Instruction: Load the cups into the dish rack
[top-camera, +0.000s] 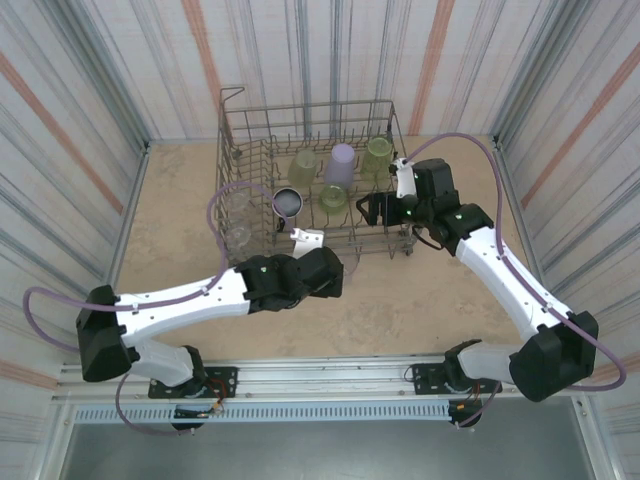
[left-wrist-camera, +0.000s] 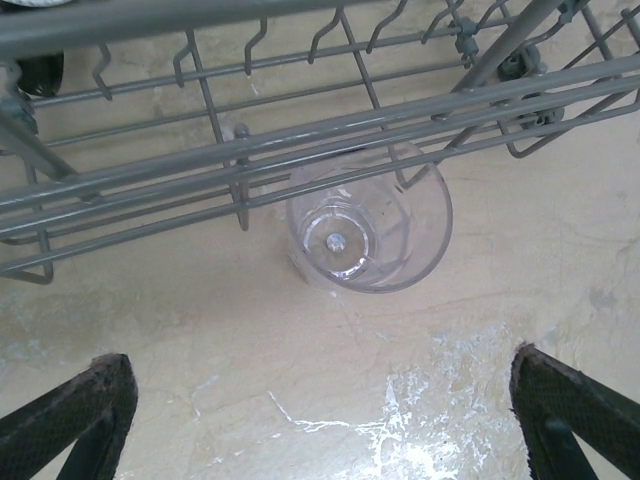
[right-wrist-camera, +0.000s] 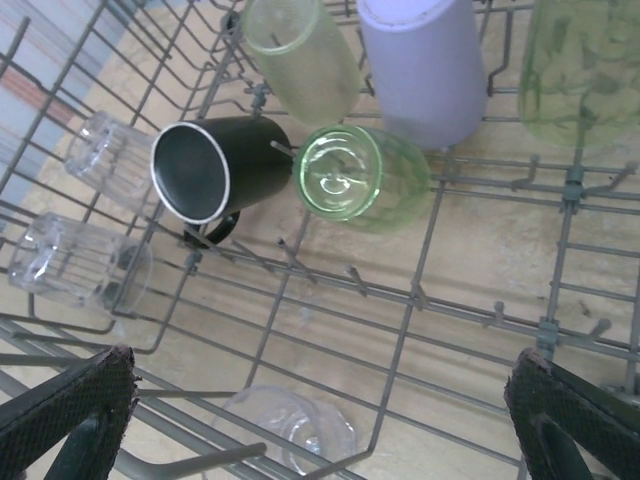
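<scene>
Both left end effector (left-wrist-camera: 320, 405) and right end effector (right-wrist-camera: 320, 405) gape over mottled beige table (top-camera: 400, 300), striped walls (top-camera: 60, 100) around.

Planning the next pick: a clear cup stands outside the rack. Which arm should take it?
Left, probably: the left gripper, open, faces the clear cup beside the rack. The right gripper hangs open over loaded cups.
</scene>
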